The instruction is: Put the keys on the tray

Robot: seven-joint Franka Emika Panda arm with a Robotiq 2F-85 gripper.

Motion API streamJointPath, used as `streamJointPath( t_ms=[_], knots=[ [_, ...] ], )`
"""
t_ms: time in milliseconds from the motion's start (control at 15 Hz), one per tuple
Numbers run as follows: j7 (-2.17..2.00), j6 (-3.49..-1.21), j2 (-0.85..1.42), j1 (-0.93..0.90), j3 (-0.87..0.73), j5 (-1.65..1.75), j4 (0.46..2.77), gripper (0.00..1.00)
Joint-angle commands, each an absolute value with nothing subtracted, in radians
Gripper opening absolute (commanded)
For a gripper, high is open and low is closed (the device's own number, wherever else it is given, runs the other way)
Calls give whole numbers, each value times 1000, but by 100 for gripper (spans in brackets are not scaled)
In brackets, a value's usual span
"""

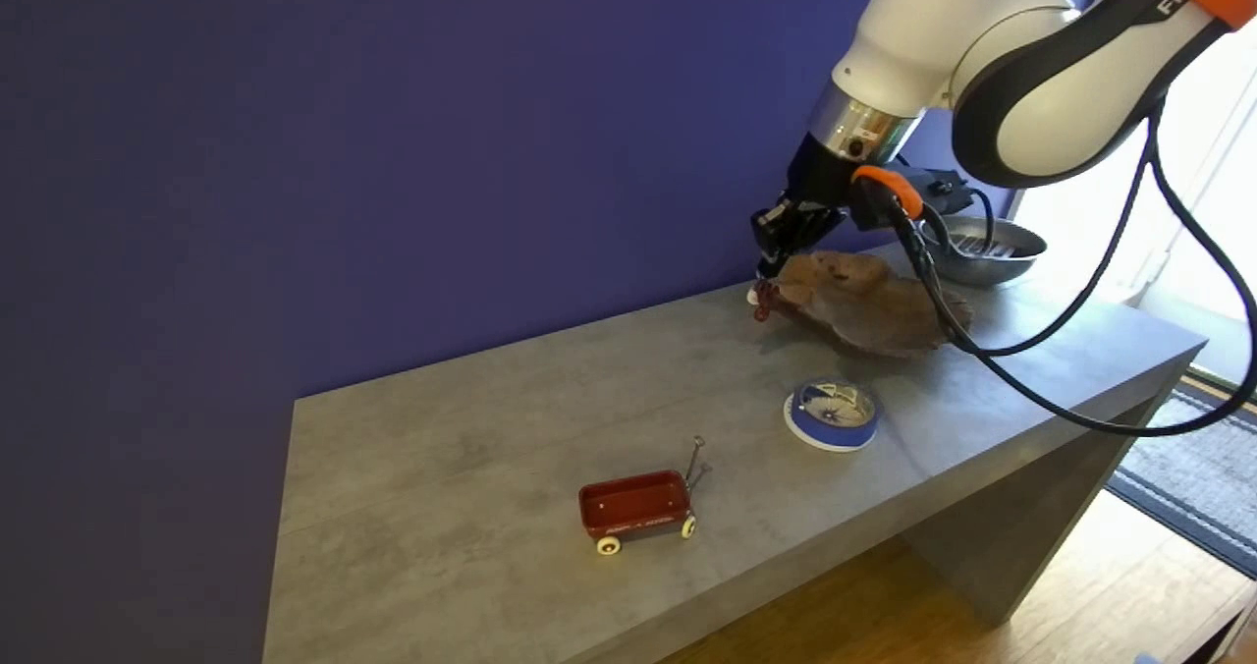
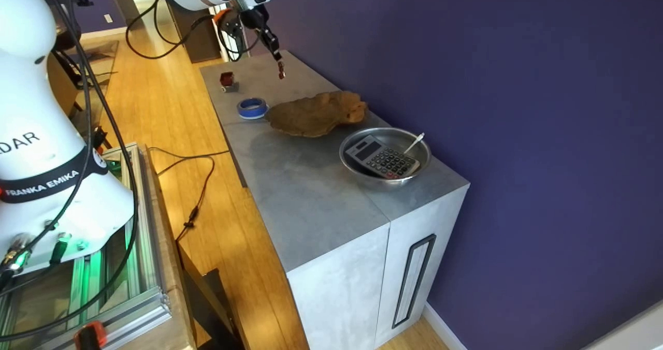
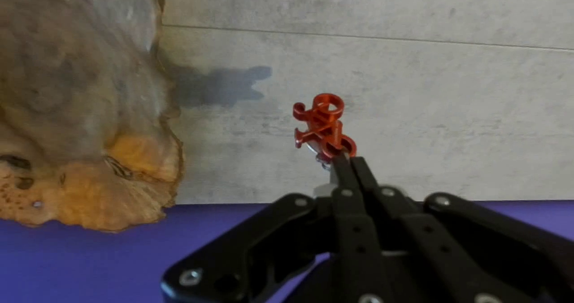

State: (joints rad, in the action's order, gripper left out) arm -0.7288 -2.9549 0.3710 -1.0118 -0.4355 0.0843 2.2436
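The keys, a small bunch of red pieces with some pale metal, show in the wrist view (image 3: 320,123) and in both exterior views (image 1: 765,301) (image 2: 281,70). My gripper (image 3: 352,160) is shut on them at its fingertips, and they hang in the air above the table. The gripper also shows in both exterior views (image 1: 766,269) (image 2: 278,56). The tray, a broad brown irregular wooden slab, lies on the table at the left of the wrist view (image 3: 85,83). It also shows in both exterior views (image 1: 874,301) (image 2: 313,114). In the wrist view the keys are to the right of its edge.
A round blue-and-white roll of tape (image 1: 835,436) sits near the tray. A small red wagon (image 1: 633,497) stands farther along the grey table (image 1: 442,507). A metal bowl (image 2: 380,183) holding a calculator (image 2: 383,158) is beyond the tray. A purple wall (image 1: 491,153) borders the table.
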Motion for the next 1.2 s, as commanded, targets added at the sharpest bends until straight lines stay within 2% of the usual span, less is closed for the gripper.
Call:
streamJointPath(
  t_ms=[0,133,267,533,667,1133],
  knots=[
    [-739,-2955,356,-1025,-446,84,2262,3],
    [-758,-2957,349,-1040,-474,102,2276,1],
    [-817,-2939,299,-1095,-584,157,2331,1],
    [-1010,-2895,201,-1287,-920,363,2456,1],
    [-1068,-2864,184,-1345,-1037,423,2490,1],
    [-1223,-3132,321,-1417,-1262,423,2532,1]
  ],
)
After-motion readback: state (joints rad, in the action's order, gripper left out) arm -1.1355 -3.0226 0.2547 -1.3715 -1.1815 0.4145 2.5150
